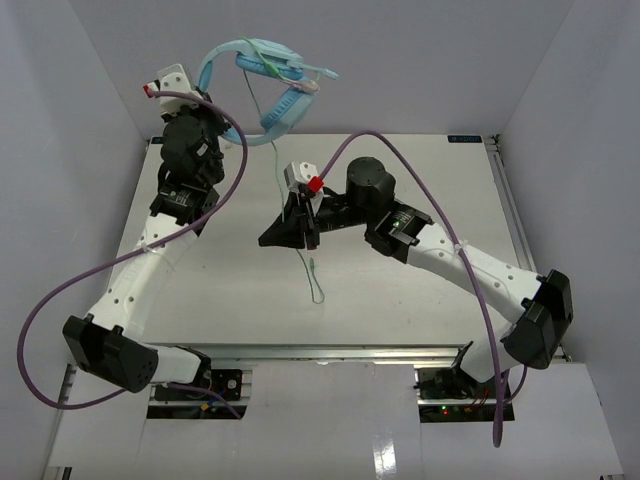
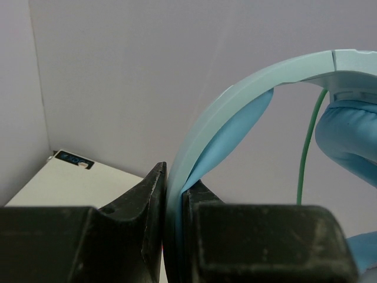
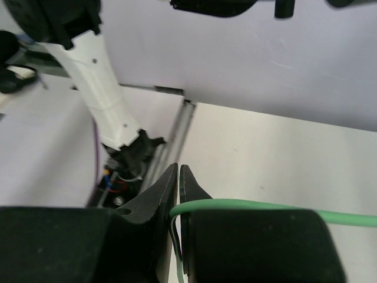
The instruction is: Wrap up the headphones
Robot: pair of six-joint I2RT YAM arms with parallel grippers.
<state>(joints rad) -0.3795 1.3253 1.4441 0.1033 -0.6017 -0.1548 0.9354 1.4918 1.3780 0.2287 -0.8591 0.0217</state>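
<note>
The light blue headphones (image 1: pixel 262 72) hang in the air above the table's far edge. My left gripper (image 1: pixel 203 88) is shut on the curved headband (image 2: pixel 235 94), clamped between its jaws (image 2: pixel 174 177). One padded ear cup (image 2: pixel 347 135) shows at the right of the left wrist view. The thin pale green cable (image 1: pixel 274 150) drops from the headphones through my right gripper (image 1: pixel 297 235), and its free end lies on the table (image 1: pixel 317 290). My right gripper (image 3: pixel 178 177) is shut on the cable (image 3: pixel 265 206) high above the table's middle.
Thick purple robot cables (image 1: pixel 225 185) loop over both arms. The white table (image 1: pixel 420 290) has grey walls on three sides and a metal rail (image 1: pixel 510 210) along its right edge. The left arm's white link (image 3: pixel 100 94) shows in the right wrist view.
</note>
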